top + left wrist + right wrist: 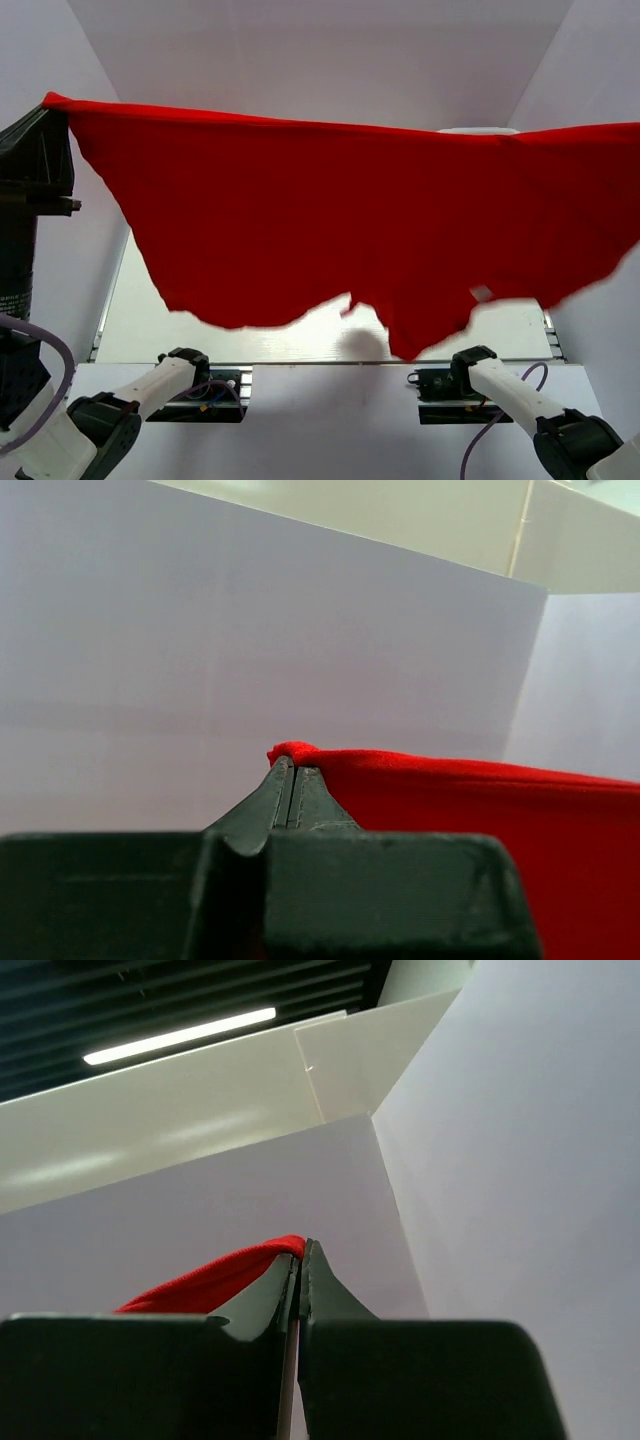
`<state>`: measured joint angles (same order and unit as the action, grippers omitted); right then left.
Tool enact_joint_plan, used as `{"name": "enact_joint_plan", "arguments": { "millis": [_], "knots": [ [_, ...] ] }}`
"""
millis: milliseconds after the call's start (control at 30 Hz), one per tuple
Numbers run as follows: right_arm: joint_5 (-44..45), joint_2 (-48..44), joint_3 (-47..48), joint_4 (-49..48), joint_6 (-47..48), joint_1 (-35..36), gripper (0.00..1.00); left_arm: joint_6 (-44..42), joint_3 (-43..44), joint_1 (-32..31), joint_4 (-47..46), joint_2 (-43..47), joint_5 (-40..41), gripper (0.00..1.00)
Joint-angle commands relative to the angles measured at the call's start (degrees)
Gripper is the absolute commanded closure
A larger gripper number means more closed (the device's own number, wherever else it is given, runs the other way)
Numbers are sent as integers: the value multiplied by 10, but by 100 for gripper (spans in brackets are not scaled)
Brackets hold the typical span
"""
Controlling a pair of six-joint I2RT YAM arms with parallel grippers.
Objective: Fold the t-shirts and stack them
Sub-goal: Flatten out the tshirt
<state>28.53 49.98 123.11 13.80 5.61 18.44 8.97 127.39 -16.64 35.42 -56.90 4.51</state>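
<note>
The red t-shirt (330,220) hangs spread above the table (140,335) — its top left corner clamped in the left gripper (291,764), its right end pinched between the right gripper's (301,1251) closed fingers.

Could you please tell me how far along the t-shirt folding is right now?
Done: the red t-shirt is picked up and spread out. In hand: the left gripper and right gripper pinch its top edge, hanging it above the table. Left: laying it down, every fold, and stacking; no folded shirt is visible.
</note>
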Motion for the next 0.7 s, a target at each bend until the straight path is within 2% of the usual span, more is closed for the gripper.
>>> {"name": "enact_joint_plan", "arguments": {
  "millis": [0, 133, 233, 300, 367, 400, 433, 467, 567, 667],
  "knots": [
    [39, 7, -2, -55, 39, -2, 100, -12, -1, 4, 4, -12, -2, 100],
    [70, 19, -64, -106, 42, 0, 100, -6, -39, 4, -1, -32, -20, 100],
    [91, 35, -166, -130, 35, -1, 100, 8, -115, 4, -16, -40, -13, 100],
    [108, 52, -261, -157, 12, 0, 100, 23, -203, -2, -37, -57, 14, 100],
    [110, 75, -310, -198, 0, -2, 100, 61, -305, -2, -60, -69, 50, 100],
    [118, 84, -369, -205, -25, -2, 100, 74, -338, 3, -68, -87, 51, 100],
    [120, 93, -385, -207, -36, -2, 100, 107, -368, 3, -69, -102, 86, 100],
    [121, 114, -401, -210, -52, -2, 100, 120, -417, 3, -69, -119, 96, 100],
    [103, 172, -493, -223, -105, -6, 100, 148, -487, 3, -76, -204, 113, 100],
    [83, 249, -535, -234, -143, -9, 100, 141, -510, 3, -101, -310, 126, 100]
  ]
}}
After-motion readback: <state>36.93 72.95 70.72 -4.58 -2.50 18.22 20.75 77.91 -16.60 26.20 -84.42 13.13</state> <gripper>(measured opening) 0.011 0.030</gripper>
